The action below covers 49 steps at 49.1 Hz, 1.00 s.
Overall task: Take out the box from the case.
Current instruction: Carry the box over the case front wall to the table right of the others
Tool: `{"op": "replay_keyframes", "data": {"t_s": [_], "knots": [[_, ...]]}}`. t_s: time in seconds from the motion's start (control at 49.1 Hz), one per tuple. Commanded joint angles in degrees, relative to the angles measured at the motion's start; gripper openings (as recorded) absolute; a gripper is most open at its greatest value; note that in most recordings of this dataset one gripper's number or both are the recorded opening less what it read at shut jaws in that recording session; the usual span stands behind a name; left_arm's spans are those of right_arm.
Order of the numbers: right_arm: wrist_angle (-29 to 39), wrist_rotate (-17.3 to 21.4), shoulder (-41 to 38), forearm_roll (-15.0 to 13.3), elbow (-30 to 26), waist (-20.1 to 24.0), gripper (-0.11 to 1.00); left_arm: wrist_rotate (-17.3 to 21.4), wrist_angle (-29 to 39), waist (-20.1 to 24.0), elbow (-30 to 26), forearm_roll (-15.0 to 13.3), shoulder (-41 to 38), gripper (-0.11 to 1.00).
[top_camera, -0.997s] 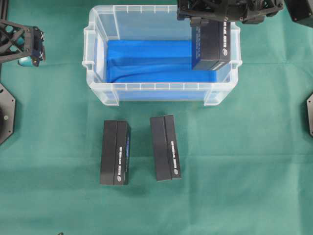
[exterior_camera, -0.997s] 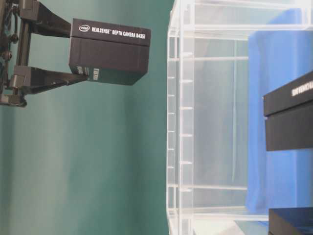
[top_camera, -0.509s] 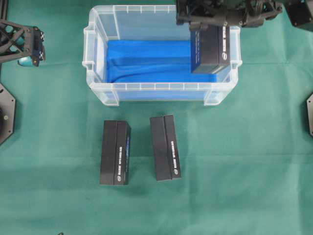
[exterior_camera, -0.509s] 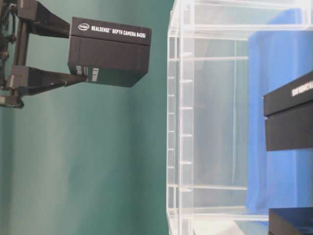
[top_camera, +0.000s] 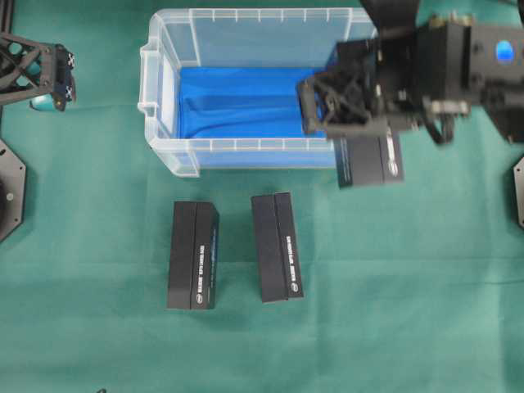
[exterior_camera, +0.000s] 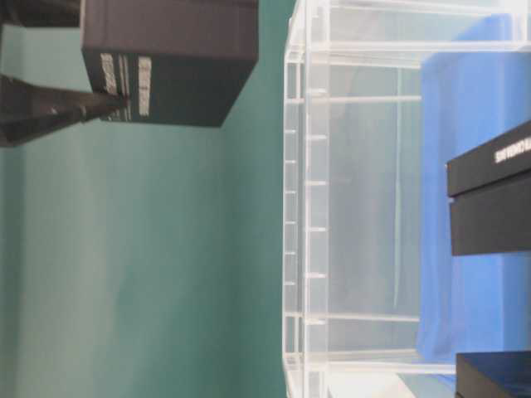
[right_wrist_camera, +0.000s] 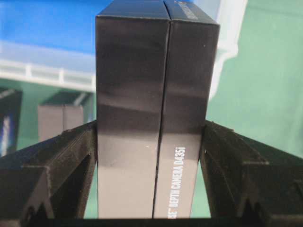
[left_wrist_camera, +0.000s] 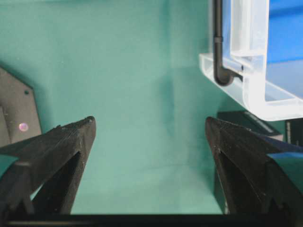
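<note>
Overhead exterior view: my right end effector (top_camera: 368,151) is gripping a black rectangular cardboard box with white lettering (top_camera: 370,160), holding it in the air over the front right corner of the large clear translucent plastic case with a rimmed edge (top_camera: 164,98). The box is overlapping the case's front rim and the green cloth-covered desk (top_camera: 409,311) just in front of it, so it is out of the case and not resting on anything. A blue cloth (top_camera: 237,102) is lining the case bottom, bare where I can see it.

Two more black boxes are lying on the desk in front of the case, side by side but apart: the left black box (top_camera: 193,255) and the middle black box (top_camera: 277,246), both with long sides running front to back.

Right wrist view: my fingers (right_wrist_camera: 61,161) are pressing both broad sides of the box (right_wrist_camera: 156,113), lettering "DEPTH CAMERA D435i" reading along one edge. Case rim (right_wrist_camera: 42,71) and blue lining are showing behind it.

Table-level view: the held box (exterior_camera: 170,62) is hanging clear of the case wall (exterior_camera: 303,199), one finger (exterior_camera: 50,112) touching its broad side.

My left end effector (left_wrist_camera: 149,137) is spread wide and gripping nothing, sitting off to the left of the case above the desk; the case corner (left_wrist_camera: 251,90) is showing at upper right of the left wrist view. In the overhead view the left arm (top_camera: 37,70) is parked at the left edge, well apart from the boxes.
</note>
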<state>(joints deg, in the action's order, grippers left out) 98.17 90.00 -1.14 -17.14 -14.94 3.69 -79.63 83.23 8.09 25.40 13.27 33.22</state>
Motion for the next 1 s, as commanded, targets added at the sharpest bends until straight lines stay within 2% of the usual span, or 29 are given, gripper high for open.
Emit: {"op": "replay_keyframes", "data": {"t_s": [0.0, 0.183, 0.488, 0.753, 0.977], "knots": [[0.8, 1.9, 2.1, -0.5, -1.8, 2.8, 0.65, 0.1, -0.1, -0.2, -1.0, 0.2, 0.2, 0.98], [0.9, 8.6, 1.8, -0.5, -1.8, 8.6, 0.65, 0.0, -0.1, -0.1, -1.0, 0.2, 0.2, 0.98], [0.9, 16.8, 1.1, -0.5, -1.8, 15.5, 0.65, 0.0, -0.1, -0.1, -1.0, 0.2, 0.2, 0.98], [0.9, 17.8, 0.2, -0.6, -1.5, 15.8, 0.65, 0.0, -0.1, -0.1, -1.0, 0.2, 0.1, 0.98], [-1.0, 18.5, -1.4, -0.1, 0.9, 16.0, 0.65, 0.1, -0.1, -0.1, -1.0, 0.2, 0.2, 0.98]]}}
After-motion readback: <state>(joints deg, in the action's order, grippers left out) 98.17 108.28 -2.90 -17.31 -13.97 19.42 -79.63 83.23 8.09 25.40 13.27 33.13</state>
